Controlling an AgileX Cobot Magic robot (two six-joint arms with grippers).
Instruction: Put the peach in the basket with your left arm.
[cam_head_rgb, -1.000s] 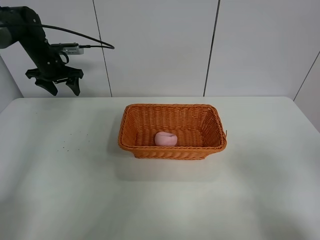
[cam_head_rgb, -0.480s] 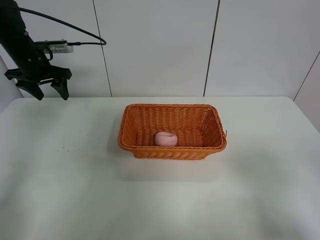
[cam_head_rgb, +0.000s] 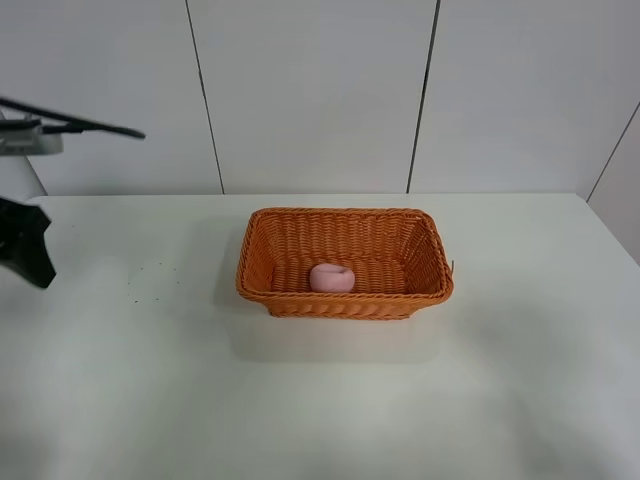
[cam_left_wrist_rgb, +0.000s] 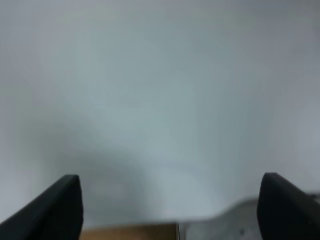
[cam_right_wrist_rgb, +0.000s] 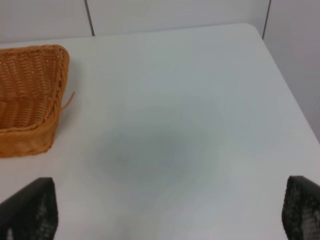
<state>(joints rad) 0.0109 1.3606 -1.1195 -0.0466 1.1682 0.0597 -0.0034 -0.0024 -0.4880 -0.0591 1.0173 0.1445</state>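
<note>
Left gripper (cam_left_wrist_rgb: 170, 210): at the table's far left edge, jaws spread wide, holding nothing. Basket (cam_head_rgb: 345, 300): centre of the table. Peach (cam_head_rgb: 331, 277): lying inside the basket, near its front wall. Placement judged complete. Right gripper (cam_right_wrist_rgb: 167, 212): parted, empty.

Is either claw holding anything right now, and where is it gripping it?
Nothing is held. Both the left gripper and right gripper are open and empty; the peach lies in the basket.
</note>
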